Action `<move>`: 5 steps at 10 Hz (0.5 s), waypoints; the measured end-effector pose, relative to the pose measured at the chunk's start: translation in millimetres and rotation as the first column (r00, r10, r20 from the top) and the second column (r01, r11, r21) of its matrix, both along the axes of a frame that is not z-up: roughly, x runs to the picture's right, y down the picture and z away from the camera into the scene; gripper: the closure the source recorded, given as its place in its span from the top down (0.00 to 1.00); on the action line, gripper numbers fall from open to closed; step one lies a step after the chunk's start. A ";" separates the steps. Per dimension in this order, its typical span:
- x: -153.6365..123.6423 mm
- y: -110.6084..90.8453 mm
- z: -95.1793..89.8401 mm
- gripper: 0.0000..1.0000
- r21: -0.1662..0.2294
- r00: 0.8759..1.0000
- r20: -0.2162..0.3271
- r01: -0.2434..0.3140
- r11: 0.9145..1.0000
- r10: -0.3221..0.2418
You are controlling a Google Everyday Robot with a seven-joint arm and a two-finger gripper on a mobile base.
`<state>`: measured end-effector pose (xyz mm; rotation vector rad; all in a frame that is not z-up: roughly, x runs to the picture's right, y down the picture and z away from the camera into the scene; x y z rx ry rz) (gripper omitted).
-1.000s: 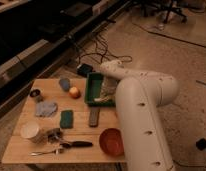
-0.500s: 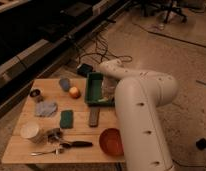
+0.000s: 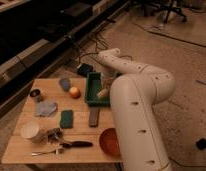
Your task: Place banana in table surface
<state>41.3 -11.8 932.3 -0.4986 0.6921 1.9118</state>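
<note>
The banana point(image 3: 102, 93), a small pale cream piece, is lifted off the floor of the dark green tray point(image 3: 92, 98) at the back of the wooden table surface point(image 3: 26, 150). My white arm reaches from the right, bends over the tray's far end and comes down into it. My gripper point(image 3: 109, 82) is at the tray's right side, just above and behind the banana. The arm hides much of it, but my gripper holds the banana.
A round orange fruit point(image 3: 74, 92) sits left of the tray. A green sponge point(image 3: 66, 118) and a dark bar point(image 3: 94, 116) lie in front of it. A red bowl point(image 3: 110, 141), white cup point(image 3: 30, 130), blue cloth point(image 3: 46, 108), can point(image 3: 36, 94) and utensils point(image 3: 71, 144) lie around.
</note>
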 end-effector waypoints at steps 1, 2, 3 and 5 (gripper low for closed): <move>-2.7 -10.0 -5.3 0.00 0.010 1.000 0.009 0.000 1.000 0.000; -6.2 -21.1 -13.1 0.00 0.022 1.000 0.019 -0.001 1.000 0.001; -9.5 -29.8 -20.4 0.00 0.032 0.999 0.032 -0.001 0.999 0.000; -19.7 -43.2 -38.4 0.00 0.051 0.997 0.075 0.001 0.999 -0.005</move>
